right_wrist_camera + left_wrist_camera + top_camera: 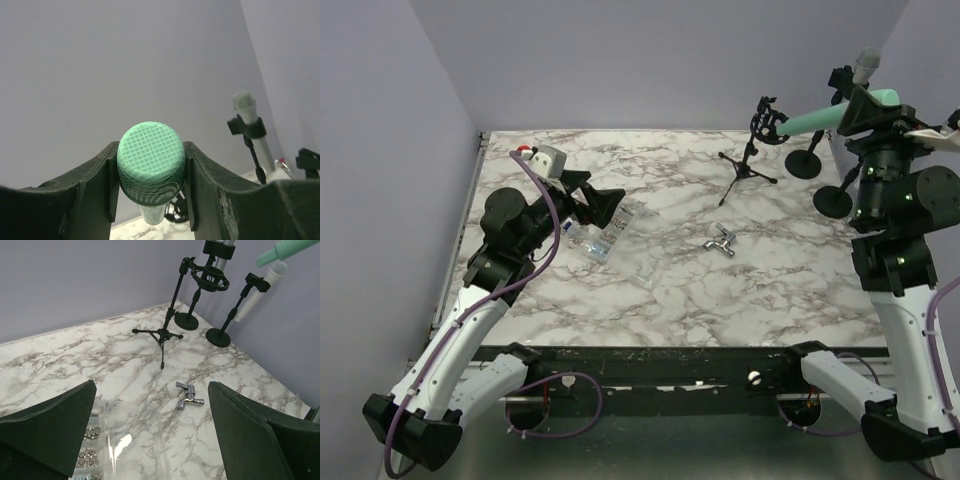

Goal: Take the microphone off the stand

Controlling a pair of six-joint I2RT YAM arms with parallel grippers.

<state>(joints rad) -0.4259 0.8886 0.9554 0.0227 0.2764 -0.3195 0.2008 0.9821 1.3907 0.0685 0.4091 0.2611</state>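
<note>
A mint-green microphone is held in the air at the back right, nearly level, with my right gripper shut on its mesh head. The microphone's tail end points at the black shock-mount ring of the tripod stand and sits just clear of it. In the left wrist view the green microphone is apart from that ring. My left gripper hangs open over the table's left side, with nothing between its fingers.
A clear plastic box of nuts and screws lies under the left gripper. A small chrome tap lies mid-table. Two round-base stands are at the back right, each holding a white microphone.
</note>
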